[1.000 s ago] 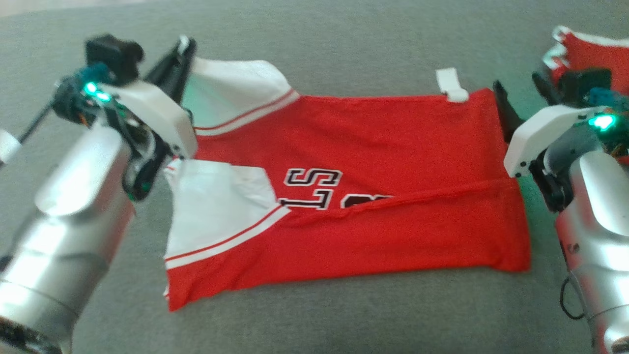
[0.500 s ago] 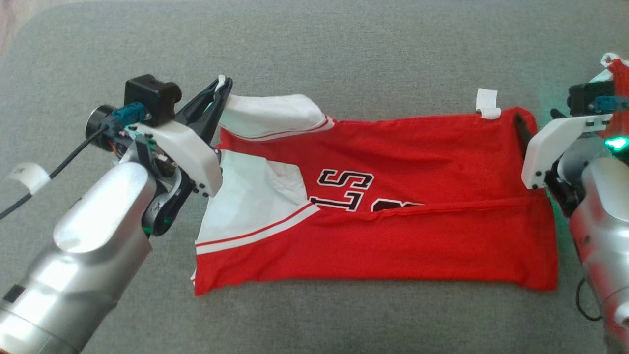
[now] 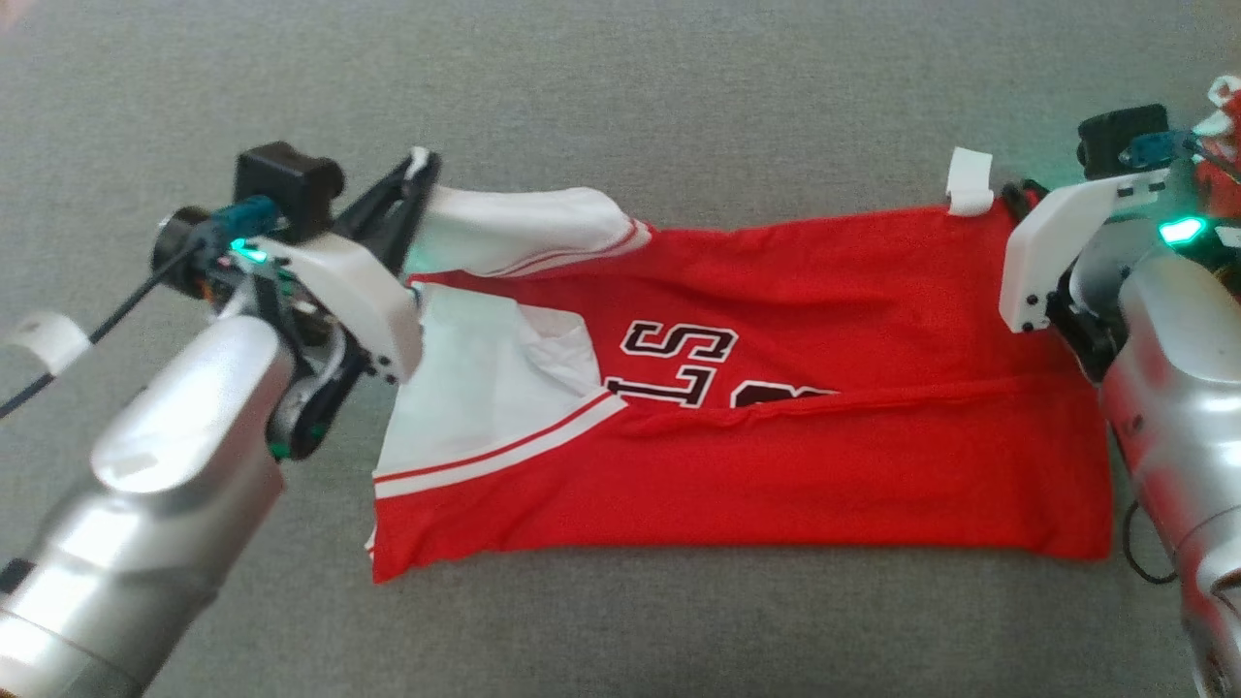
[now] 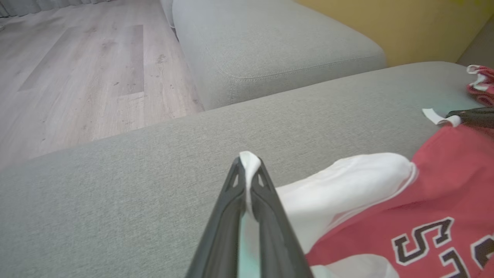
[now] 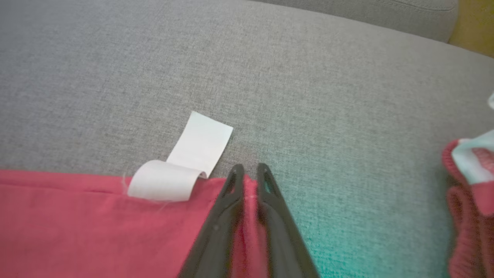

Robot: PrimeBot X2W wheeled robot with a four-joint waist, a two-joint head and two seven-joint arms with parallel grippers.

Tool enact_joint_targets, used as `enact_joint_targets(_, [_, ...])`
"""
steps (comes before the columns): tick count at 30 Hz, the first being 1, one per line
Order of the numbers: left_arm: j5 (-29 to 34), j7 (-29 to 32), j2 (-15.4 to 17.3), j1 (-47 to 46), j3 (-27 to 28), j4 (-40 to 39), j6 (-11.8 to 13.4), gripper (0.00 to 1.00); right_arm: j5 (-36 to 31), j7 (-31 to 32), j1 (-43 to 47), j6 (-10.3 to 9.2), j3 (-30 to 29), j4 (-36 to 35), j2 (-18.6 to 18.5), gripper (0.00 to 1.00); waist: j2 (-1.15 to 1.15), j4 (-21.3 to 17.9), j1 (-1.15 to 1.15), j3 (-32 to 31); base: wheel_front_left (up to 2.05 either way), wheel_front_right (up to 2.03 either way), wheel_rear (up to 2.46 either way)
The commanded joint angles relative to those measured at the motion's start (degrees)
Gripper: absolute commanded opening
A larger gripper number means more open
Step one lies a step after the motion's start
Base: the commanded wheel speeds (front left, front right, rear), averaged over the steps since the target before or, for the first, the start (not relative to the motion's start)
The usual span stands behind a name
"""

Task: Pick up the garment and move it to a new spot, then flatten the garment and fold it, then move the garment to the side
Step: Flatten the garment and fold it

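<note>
Left gripper [image 3: 417, 167], head view: clamped shut on the white sleeve [image 3: 524, 225] at the far left corner of the red jersey [image 3: 795, 310], the sleeve drawn up toward the dark fingertips.
Right gripper [image 3: 1016, 192], head view: mostly hidden behind its white wrist mount, its dark tips at the jersey's far right corner, just beside a curled white label [image 3: 970, 181].
Jersey, head view: spread sideways across the grey sofa cushion [image 3: 620, 87] between the two arms. Its near long edge is folded over toward the middle and covers part of the black-and-white lettering [image 3: 679, 361]. A second white sleeve [image 3: 475, 397] lies flat at the left end.
Second garment [image 3: 1224, 174], head view: a red-and-white bundle at the right edge, behind the right wrist.
Grip, left wrist view: both fingers pressed together, with white cloth pinched between them and poking out past the tips.
Surroundings, left wrist view: the jersey trails off to the right over the cushion. Another grey cushion [image 4: 270, 46], a wooden floor [image 4: 77, 77] and a yellow wall [image 4: 405, 23] lie beyond.
Grip, right wrist view: fingers closing on the red hem corner, a ridge of fabric squeezed between them.
Surroundings, right wrist view: the label curls back from the hem just left of the fingers. The red-and-white bundle sits well apart at the right edge.
</note>
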Motion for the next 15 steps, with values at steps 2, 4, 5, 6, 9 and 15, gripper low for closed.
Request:
enact_joint_targets(2, [0.5, -1.3, 2.9, -4.5, 3.1, 0.6, 0.7, 0.00, 1.9, -2.5, -2.1, -0.05, 1.1, -1.9, -0.2, 0.00, 0.00, -0.9, 0.00, 0.5, 0.00, 0.00, 0.00])
enact_joint_targets(4, [0.4, -2.1, 3.2, -5.5, 3.9, 2.3, 0.7, 0.00, 3.1, -4.8, -3.4, -0.05, 1.2, -2.8, -0.4, 0.00, 0.00, -1.5, 0.00, 0.8, 0.00, 0.00, 0.00])
enact_joint_targets(5, [0.4, -2.6, 3.2, -6.1, 4.2, 3.1, 0.6, 0.00, 3.7, -5.8, -4.1, -0.05, 1.4, -3.2, -0.5, 0.00, 0.00, -1.8, 0.00, 1.1, 0.00, 0.00, 0.00])
enact_joint_targets(6, [0.3, -3.1, 3.3, -6.9, 4.6, 4.1, 0.4, 0.00, 4.2, -6.8, -4.8, -0.05, 1.5, -3.6, -0.4, 0.00, 0.00, -2.1, 0.00, 1.3, 0.00, 0.00, 0.00])
enact_joint_targets(9, [0.0, -4.0, 3.1, -8.5, 5.3, 5.8, -0.2, 0.00, 5.4, -8.7, -6.3, -0.05, 1.6, -4.2, -0.4, 0.00, 0.00, -2.7, 0.00, 1.8, 0.00, 0.00, 0.00])
enact_joint_targets(15, [0.6, -6.9, 2.2, -14.4, 6.7, 10.8, -1.0, 0.00, 7.0, -13.2, -11.3, -0.05, 1.8, -4.4, 0.3, 0.00, 0.00, -4.1, 0.00, 3.7, 0.00, 0.00, 0.00])
